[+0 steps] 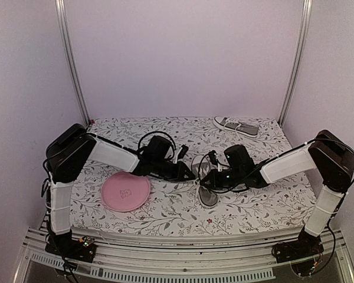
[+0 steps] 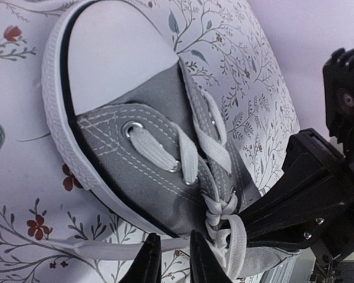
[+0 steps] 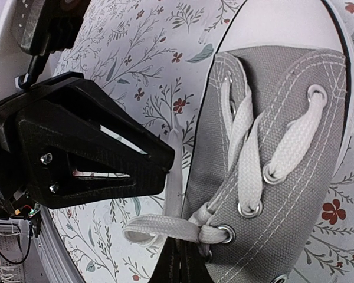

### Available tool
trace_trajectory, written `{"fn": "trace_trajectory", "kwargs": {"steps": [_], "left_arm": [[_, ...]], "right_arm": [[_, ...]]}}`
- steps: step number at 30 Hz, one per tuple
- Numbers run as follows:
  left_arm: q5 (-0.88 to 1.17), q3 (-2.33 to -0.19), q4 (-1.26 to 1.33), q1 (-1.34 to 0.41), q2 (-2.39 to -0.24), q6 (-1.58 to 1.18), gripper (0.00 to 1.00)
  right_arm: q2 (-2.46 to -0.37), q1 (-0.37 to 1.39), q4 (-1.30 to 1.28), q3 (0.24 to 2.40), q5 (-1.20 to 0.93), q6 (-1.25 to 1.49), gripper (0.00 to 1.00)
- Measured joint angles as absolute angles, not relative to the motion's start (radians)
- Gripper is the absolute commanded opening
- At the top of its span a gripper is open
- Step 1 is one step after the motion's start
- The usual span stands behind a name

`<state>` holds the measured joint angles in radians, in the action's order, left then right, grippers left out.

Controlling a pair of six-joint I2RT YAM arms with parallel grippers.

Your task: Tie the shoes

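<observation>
**Worktop [image 1: 165, 213], flower-patterned, viewed from its near edge.** A pink plate [image 1: 125, 192] lies at near left, just in front of the left arm and apart from both shoes.

Beyond it, at centre, the near shoe [image 1: 208, 194] stands upright on its sole between the two tools, which meet over its laced upper from opposite sides.

- **Left tool [image 2: 175, 247]:** the fingers are partly open, with a strand of lace [image 2: 94, 247] between them. The strand runs out flat across the worktop beside the shoe.
- **Right tool [image 3: 178, 262]:** the fingers are pressed together, grasping a loop of lace where it leaves an eyelet of the grey upper.

The tips of the two tools lie near each other. The white toe cap and the crossed lacing are uncovered.

The far shoe [image 1: 237, 126] lies near the back edge, right of centre, well apart from both tools.
</observation>
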<state>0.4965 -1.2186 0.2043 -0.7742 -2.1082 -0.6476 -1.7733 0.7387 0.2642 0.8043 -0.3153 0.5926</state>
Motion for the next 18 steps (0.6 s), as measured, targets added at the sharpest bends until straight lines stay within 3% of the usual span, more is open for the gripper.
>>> {"fn": "trace_trajectory", "kwargs": {"steps": [18], "left_arm": [[0.532, -1.239, 0.205, -0.805, -2.109, -0.595, 0.19]], "right_arm": [[-1.773, 0.739, 0.265, 0.804, -0.315, 0.606, 0.02]]}}
